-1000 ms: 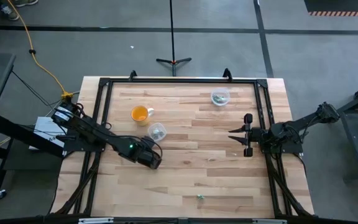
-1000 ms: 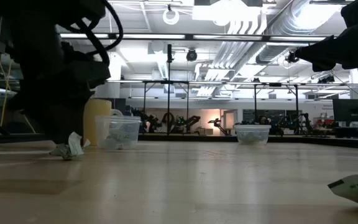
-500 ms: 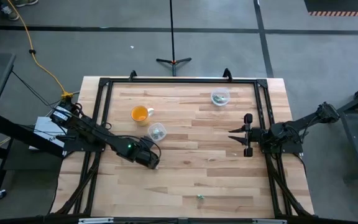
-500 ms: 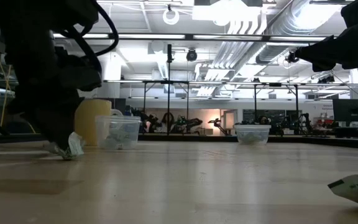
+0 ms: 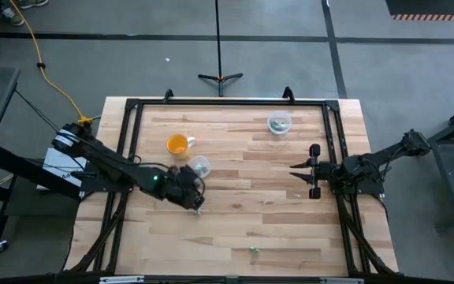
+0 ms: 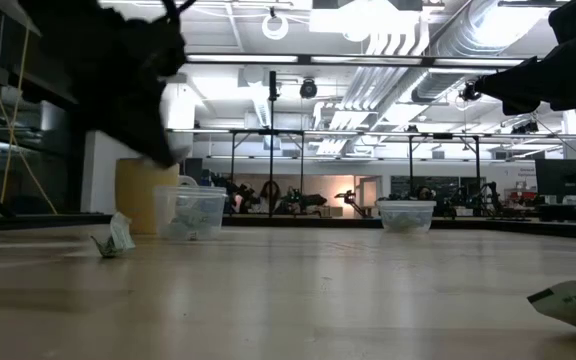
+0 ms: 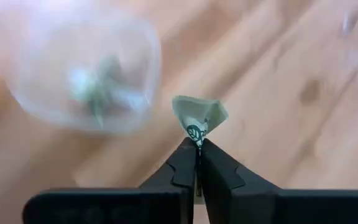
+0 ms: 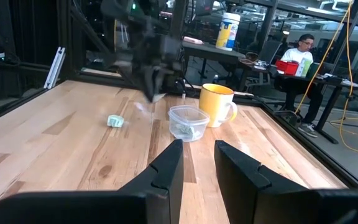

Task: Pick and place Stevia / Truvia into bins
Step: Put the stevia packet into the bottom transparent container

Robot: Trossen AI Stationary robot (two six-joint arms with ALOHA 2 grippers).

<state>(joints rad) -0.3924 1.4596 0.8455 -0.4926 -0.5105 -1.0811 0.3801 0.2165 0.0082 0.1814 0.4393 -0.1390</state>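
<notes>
One green-and-white packet (image 7: 198,116) pinched in clenched left pincer (image 7: 197,149), raised beside nearer clear cup (image 5: 201,166); another packet (image 6: 113,238) on worktop (image 5: 243,213); right pincer (image 5: 299,176) parted, idle

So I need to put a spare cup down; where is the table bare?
The widest bare wood lies between the left claw and the right claw, and along the near edge apart from one loose packet. It is crowded around the orange cup and the clear cup.
</notes>
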